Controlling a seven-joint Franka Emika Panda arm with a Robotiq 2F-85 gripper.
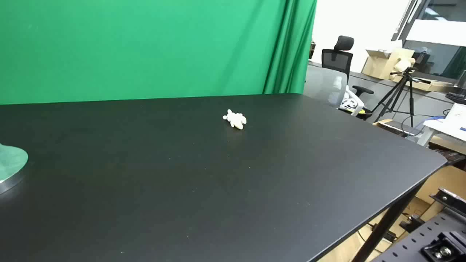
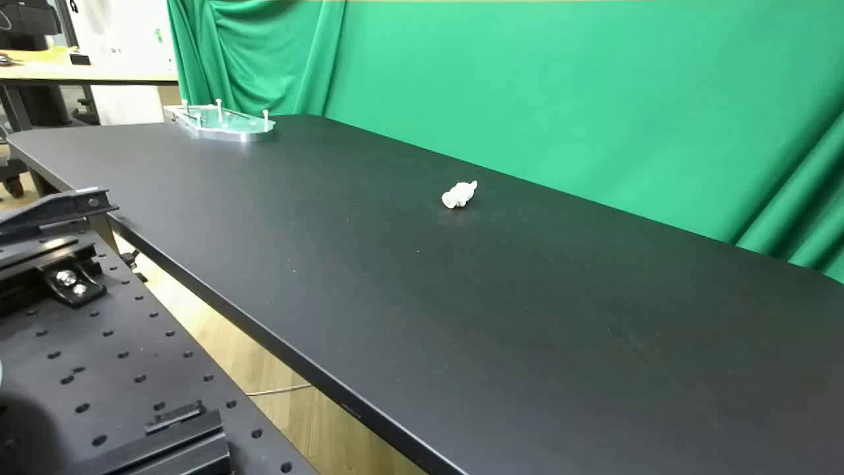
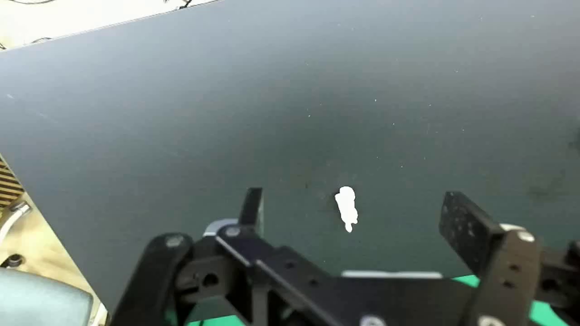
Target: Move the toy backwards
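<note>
The toy is a tiny white figure with small stubby limbs, lying on the black table. It shows in both exterior views (image 1: pixel 235 119) (image 2: pixel 459 194), near the table's edge by the green curtain. In the wrist view the toy (image 3: pixel 347 207) is a bright white, overexposed shape, so its details are lost. My gripper (image 3: pixel 355 201) is open, with its two fingers wide apart. In the wrist view the toy appears between the fingers, touching neither. The gap in height between fingers and toy cannot be told. The arm and gripper are out of both exterior views.
The black table (image 1: pixel 164 203) backs onto a green curtain (image 1: pixel 145 47). A clear greenish plate with upright posts (image 2: pixel 227 128) stands at the table's far end; a greenish rounded object (image 1: pixel 12 163) shows at the left edge. A perforated metal base (image 2: pixel 132 369) stands beside the table's long edge.
</note>
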